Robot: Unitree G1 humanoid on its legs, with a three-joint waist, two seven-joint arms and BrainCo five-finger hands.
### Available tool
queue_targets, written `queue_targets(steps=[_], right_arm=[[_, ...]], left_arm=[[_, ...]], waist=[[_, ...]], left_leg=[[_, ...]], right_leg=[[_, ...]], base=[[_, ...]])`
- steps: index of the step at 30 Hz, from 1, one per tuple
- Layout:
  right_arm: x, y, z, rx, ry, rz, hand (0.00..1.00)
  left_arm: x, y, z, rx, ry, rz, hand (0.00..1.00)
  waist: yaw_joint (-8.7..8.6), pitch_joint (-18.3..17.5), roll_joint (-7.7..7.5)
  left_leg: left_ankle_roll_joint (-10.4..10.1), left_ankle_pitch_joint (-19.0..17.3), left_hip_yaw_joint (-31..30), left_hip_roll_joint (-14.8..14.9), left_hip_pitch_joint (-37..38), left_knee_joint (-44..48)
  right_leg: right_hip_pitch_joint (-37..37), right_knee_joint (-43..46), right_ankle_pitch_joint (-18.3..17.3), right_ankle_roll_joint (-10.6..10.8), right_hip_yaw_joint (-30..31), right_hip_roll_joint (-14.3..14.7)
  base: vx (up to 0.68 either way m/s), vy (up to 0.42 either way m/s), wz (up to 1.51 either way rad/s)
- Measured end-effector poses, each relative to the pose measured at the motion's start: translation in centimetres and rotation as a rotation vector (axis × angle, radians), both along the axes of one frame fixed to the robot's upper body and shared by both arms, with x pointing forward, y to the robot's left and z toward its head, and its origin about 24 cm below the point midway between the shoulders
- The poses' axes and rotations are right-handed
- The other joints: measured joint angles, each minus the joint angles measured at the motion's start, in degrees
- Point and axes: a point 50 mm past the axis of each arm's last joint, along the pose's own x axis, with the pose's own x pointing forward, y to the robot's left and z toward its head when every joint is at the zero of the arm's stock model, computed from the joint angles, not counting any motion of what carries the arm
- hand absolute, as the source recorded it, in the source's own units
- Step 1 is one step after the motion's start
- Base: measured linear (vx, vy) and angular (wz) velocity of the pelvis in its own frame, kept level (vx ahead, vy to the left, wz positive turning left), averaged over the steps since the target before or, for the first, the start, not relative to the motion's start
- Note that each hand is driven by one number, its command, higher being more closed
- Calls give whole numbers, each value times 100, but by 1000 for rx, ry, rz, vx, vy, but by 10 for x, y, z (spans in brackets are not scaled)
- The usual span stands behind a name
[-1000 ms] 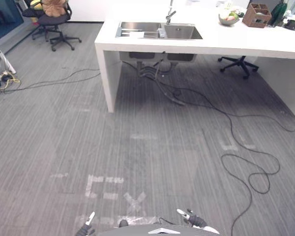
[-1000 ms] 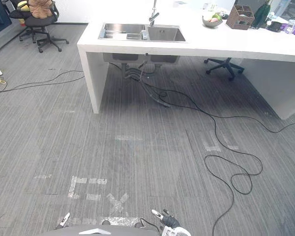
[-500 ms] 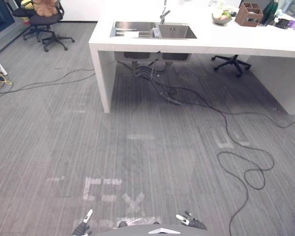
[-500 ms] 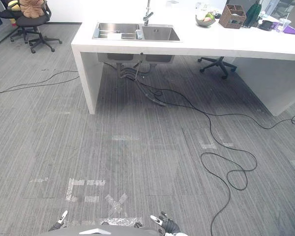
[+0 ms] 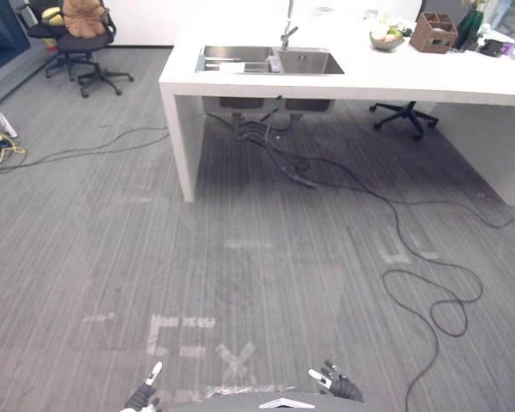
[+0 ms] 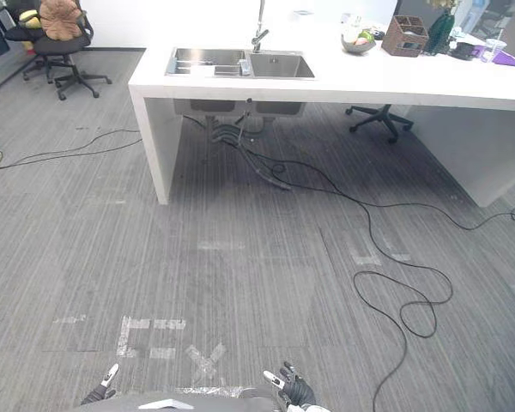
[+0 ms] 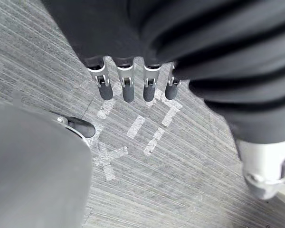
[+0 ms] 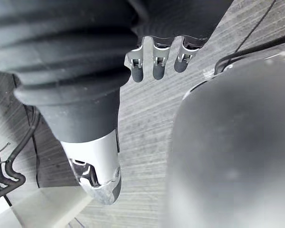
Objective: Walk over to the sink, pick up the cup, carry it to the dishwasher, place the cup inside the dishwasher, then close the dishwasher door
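white counter (image 5: 429, 81), silver sink (image 5: 240, 57), grey striped carpet (image 5: 94, 223), pale tape marks (image 5: 182, 334).

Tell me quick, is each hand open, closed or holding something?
Left hand: open, fingers straight, holding nothing.
Right hand: open, fingers straight, holding nothing.

Grey carpet (image 6: 112, 257) is laid around a white counter (image 6: 395, 81). An office chair (image 6: 56, 39) is parked left of it.

white bench (image 6: 369, 81) ahead, fruit bowl (image 6: 357, 43) and brown crate (image 6: 409, 36) on top. office chair (image 6: 56, 45) far left, tape marks (image 6: 150, 324) on the carpet (image 6: 86, 257).
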Motion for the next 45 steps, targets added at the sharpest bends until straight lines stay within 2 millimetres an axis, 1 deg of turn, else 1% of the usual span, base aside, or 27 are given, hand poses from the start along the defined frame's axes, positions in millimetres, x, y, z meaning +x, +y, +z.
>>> queue_targets(steps=[1, 2, 5, 7, 9, 11, 13, 15, 16, 17, 18, 20, 21, 23, 25, 28, 29, 31, 32, 33, 34, 36, 39, 42, 43, 44, 45], right_arm=[[0, -2, 1, -3, -4, -8, 0], [1, -7, 2, -6, -14, -34, 0], [-6, -4, 0, 38, -17, -124, 0], [-4, -5, 2, 42, -49, -141, 0], [1, -4, 5, 40, -96, -125, 0], [0, -3, 7, 41, -116, -123, 0], [-8, 2, 7, 51, -115, -133, 0], [-12, -3, 8, 45, -118, -163, 0], [-14, -6, 9, 41, -116, -173, 0], [-15, -10, 9, 32, -114, -178, 0], [-17, -16, 9, 24, -99, -199, 0], [-21, -20, 8, 26, -80, -232, 0], [-24, -21, 7, 26, -68, -244, 0], [-25, -21, 5, 29, -50, -236, 0], [-25, -15, 2, 52, -26, -223, 0], [-10, -10, 2, 75, -54, -202, 0], [-1, -6, 3, 91, -79, -205, 0], [8, -6, 6, 96, -125, -200, 0], [11, -9, 9, 82, -149, -195, 0], [17, -5, 9, 86, -156, -173, 0], [23, -1, 10, 92, -164, -142, 0], [41, 11, 12, 109, -181, -61, 0], [52, 18, 13, 112, -167, -25, 0], [38, 15, 8, 92, -121, -33, 0], [31, 13, 7, 80, -110, -55, 0], [28, 8, 7, 51, -113, -65, 0], [25, 2, 8, 24, -125, -85, 0]], left_arm=[[2, -1, 0, 1, -2, -5, 0], [1, -3, 0, 0, 12, -18, 0], [1, -2, -1, 36, 48, -29, 0], [8, 0, 0, 92, 72, -79, 0], [15, 3, 1, 129, 97, -66, 0], [19, 3, 1, 133, 102, -39, 0], [22, 2, 2, 121, 91, 2, 0], [22, -14, -1, 75, 84, 25, 0], [25, -24, -1, 52, 62, 33, 0], [26, -28, -1, 39, 57, 31, 0], [23, -32, -2, 23, 64, 48, 0], [20, -33, -3, 20, 69, 69, 0], [19, -31, -3, 24, 71, 87, 0], [20, -25, -2, 41, 51, 116, 0], [25, -15, 2, 76, 17, 133, 0], [35, -5, 7, 130, -46, 145, 0], [41, -1, 9, 146, -74, 146, 0], [49, -2, 12, 156, -98, 126, 0], [51, -8, 12, 159, -110, 109, 0], [57, -14, 14, 174, -142, 89, 0], [65, -14, 18, 201, -178, 56, 0], [117, -17, 51, 368, -404, -117, 0], [169, -24, 107, 491, -702, -195, 0], [201, -13, 185, 631, -1019, -126, 0], [209, -9, 217, 698, -1145, -112, 0], [214, -10, 239, 758, -1233, -124, 0], [218, -11, 270, 848, -1349, -121, 0]], waist=[[-14, 24, 8], [-113, 88, 154], [-209, 112, 173], [-192, 219, 251], [-191, 367, 253], [-177, 437, 221], [-206, 467, 101], [-273, 443, 219], [-281, 386, 295], [-280, 347, 397], [-301, 235, 568], [-339, 185, 653], [-316, 203, 633], [-277, 225, 629], [-175, 281, 441], [-5, 291, 313], [57, 368, 239], [72, 417, 157], [104, 388, 278], [210, 389, 360], [198, 420, 321], [126, 541, 259], [106, 569, 198], [33, 368, 238], [-8, 332, 211], [-67, 337, 192], [-71, 353, 108]], left_leg=[[40, -7, -51, -8, 19, 1], [82, 1, -171, 40, 83, 36], [60, -83, -292, 269, 215, 44], [-45, -400, -290, 494, 139, 416], [-199, -926, -273, 803, 154, 954], [-387, -1345, -283, 926, 269, 1303], [-605, -1949, -428, 968, 618, 1704], [-711, -2208, -583, 1160, 927, 1769], [-813, -2065, -616, 1275, 1046, 1968], [-802, -2019, -631, 1367, 1028, 2113], [-645, -1878, -708, 1540, 837, 2619], [-719, -1225, -909, 1701, 359, 3848], [-883, -531, -1024, 1810, -111, 4940], [-891, -756, -887, 1978, -877, 6737], [-794, -1077, -767, 1852, -1476, 7500], [-641, -1538, -388, 1585, -2571, 6752], [-489, -1622, 24, 1531, -2784, 5847], [-372, -1130, 642, 1295, -2894, 3873], [-502, -451, 637, 1157, -2816, 2224], [-472, 369, 544, 1093, -2812, 2146], [-430, 391, 488, 1038, -2907, 2349], [-111, 175, 393, 903, -3238, 2892], [133, -3, 428, 657, -2987, 2869], [181, -310, 558, 418, -2416, 2648], [230, -367, 552, 287, -2089, 2366], [241, -375, 512, 216, -1777, 2114], [184, -382, 511, 111, -1329, 1762]], right_leg=[[-198, 466, 8, -23, -4, -40], [-495, 1024, -71, -213, -138, -72], [-923, 880, -199, -311, -378, -32], [-1340, 565, -34, -276, -444, 20], [-1727, -244, 554, -251, -429, 192], [-1838, -753, 844, -232, -375, 258], [-1726, -635, 695, -254, -189, 162], [-1726, 38, 1046, -340, -300, 167], [-1841, 740, 905, -540, -342, 215], [-1861, 919, 691, -560, -395, 263], [-1845, 1096, 357, -625, -485, 393], [-1544, 1044, 11, -745, -556, 611], [-1187, 781, -94, -853, -520, 800], [-436, 189, -138, -967, -468, 1097], [418, -382, -130, -993, -382, 1168], [1329, -1127, -108, -954, -57, 1112], [1605, -1265, -141, -893, 60, 962], [1877, -1295, -294, -727, 142, 685], [2013, -1349, -475, -741, 334, 660], [2177, -1496, -707, -734, 680, 662], [2199, -1538, -725, -763, 864, 631], [2146, -1486, -577, -785, 1245, 628], [2010, -753, -449, -732, 1299, 429], [1481, 861, 194, -91, 1251, 260], [1112, 1727, 860, 532, 1194, 157], [819, 2420, 1523, 694, 1057, 49], [108, 3767, 1237, 184, 670, -208]], base=[[79, 47, 14], [105, 37, 34], [193, -12, 26], [285, -63, -5], [340, -113, -12], [391, -157, 5], [607, -312, 42], [625, -334, 64], [625, -327, 46], [751, -361, 15], [680, -313, -5], [690, -299, -6], [535, -205, -11], [656, -205, -22], [651, -152, -31], [569, -26, -57], [546, 96, -57], [582, 148, -48], [537, 226, -70], [534, 257, -72], [507, 297, -45], [456, 293, 23], [395, 228, 23], [391, 154, -9], [395, 154, 6], [536, 189, 0], [439, 129, -8]])
